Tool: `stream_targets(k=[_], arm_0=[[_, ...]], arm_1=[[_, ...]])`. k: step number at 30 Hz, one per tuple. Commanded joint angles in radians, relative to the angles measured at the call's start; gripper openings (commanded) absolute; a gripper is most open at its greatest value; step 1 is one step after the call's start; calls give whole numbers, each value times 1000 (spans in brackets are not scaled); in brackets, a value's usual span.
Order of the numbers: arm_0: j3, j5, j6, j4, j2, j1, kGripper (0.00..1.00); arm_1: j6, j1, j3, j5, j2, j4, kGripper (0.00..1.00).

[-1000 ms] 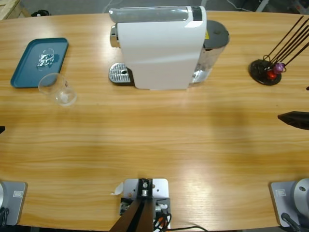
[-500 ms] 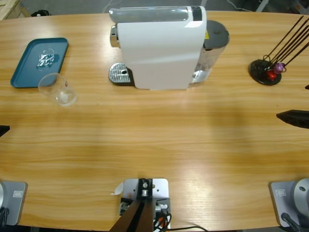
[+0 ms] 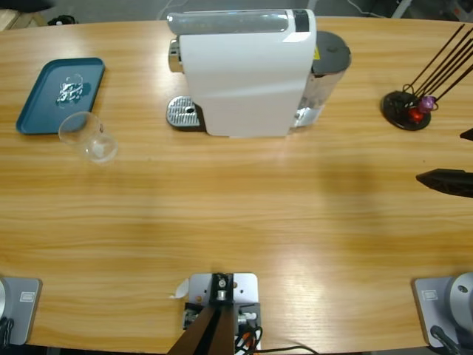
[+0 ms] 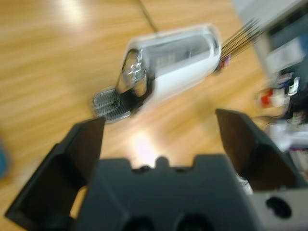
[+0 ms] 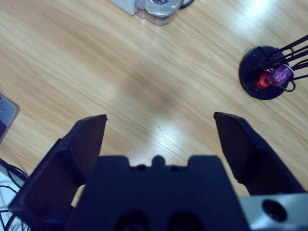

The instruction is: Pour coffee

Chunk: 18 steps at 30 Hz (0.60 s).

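A white coffee machine (image 3: 247, 70) stands at the back middle of the table, its metal drip tray (image 3: 183, 113) on its left side. A clear glass cup (image 3: 89, 137) stands at the left beside a blue tray (image 3: 44, 103); I see no coffee in it or anywhere else. My right gripper (image 3: 441, 157) reaches in from the right edge, open, with nothing between its jaws. In the right wrist view it (image 5: 159, 130) hovers over bare wood. My left gripper (image 4: 159, 134) is open and empty, facing the coffee machine (image 4: 168, 62) from afar; it is out of the high view.
A black capsule stand (image 3: 405, 111) with red and purple capsules and thin rods stands at the back right, just beyond the right gripper; it shows in the right wrist view as well (image 5: 264, 74). A small clear item (image 3: 70, 89) lies on the blue tray.
The right gripper's black tip has crept a little leftwards over the table. The left gripper's dark tip at the left edge has left the high view.
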Motion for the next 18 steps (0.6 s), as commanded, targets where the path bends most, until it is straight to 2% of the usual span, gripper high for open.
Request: stream_targets(k=[1, 5, 7, 13, 18], arm_0=[[-314, -162, -161, -8, 414, 49, 989], [-382, -173, -207, 6, 480, 33, 959], [-378, -172, -213, 44, 483, 27, 882], [-367, -135, -187, 225, 470, 23, 872], [-364, -145, -199, 277, 478, 12, 872]], arm_1=[[8, -10, 33, 13, -2, -11, 1000], [8, -10, 34, 14, 4, -13, 1000], [8, -10, 34, 13, 4, -14, 1000], [8, -10, 35, 13, 20, -19, 1000], [8, -10, 35, 12, 21, -20, 1000]])
